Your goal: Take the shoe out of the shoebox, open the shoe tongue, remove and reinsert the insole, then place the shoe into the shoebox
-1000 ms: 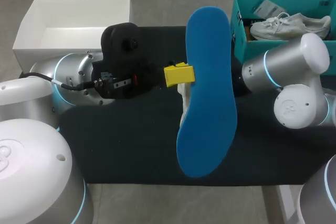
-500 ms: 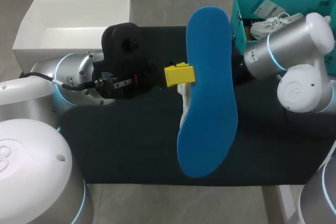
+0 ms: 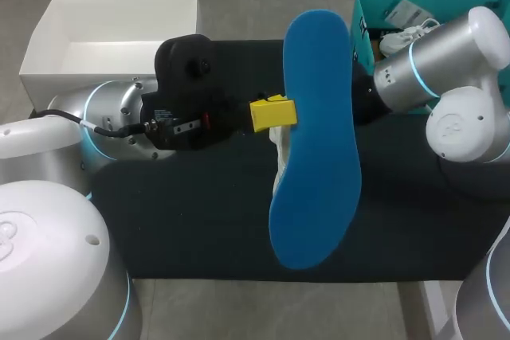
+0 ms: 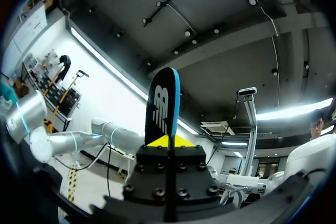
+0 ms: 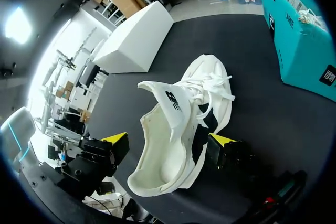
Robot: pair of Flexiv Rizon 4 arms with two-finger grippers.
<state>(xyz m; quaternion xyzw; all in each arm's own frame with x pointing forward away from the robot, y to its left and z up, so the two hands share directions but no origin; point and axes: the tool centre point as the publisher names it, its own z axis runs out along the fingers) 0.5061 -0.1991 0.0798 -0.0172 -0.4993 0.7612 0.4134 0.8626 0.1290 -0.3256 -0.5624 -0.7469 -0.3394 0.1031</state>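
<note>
My left gripper [image 4: 169,141] was clamped on the blue insole [image 3: 315,141]. Both yellow tips pressed its faces from either side, near the middle of its length. From my left wrist, the insole stood edge-on and upright between the fingers. From the head view, it hung above the black mat [image 3: 199,220] with its broad blue face turned up toward the camera.

The white shoe [image 5: 178,145] lay out of any box, on the mat under the insole. Its tongue [image 5: 170,100] was pulled up and forward, so the pale inside was open to view. My right gripper [image 5: 169,140] sat around the heel end with its fingers spread wide. One yellow tip touched the shoe's side and the other stood a little apart from it, so the gripper was released, not grasping.

There were two containers:
- **Teal shoebox** [image 3: 360,37]: it stood at the far right of the table, on the mat. Inside were another white shoe [image 3: 402,37] and a slip of paper [image 3: 405,12] lying behind it. My right arm [image 3: 430,69] crossed in front of this box and hid most of its inside.
- **White box** [image 3: 48,37]: it stood open-topped at the far left corner, well apart from the shoe on the mat.
</note>
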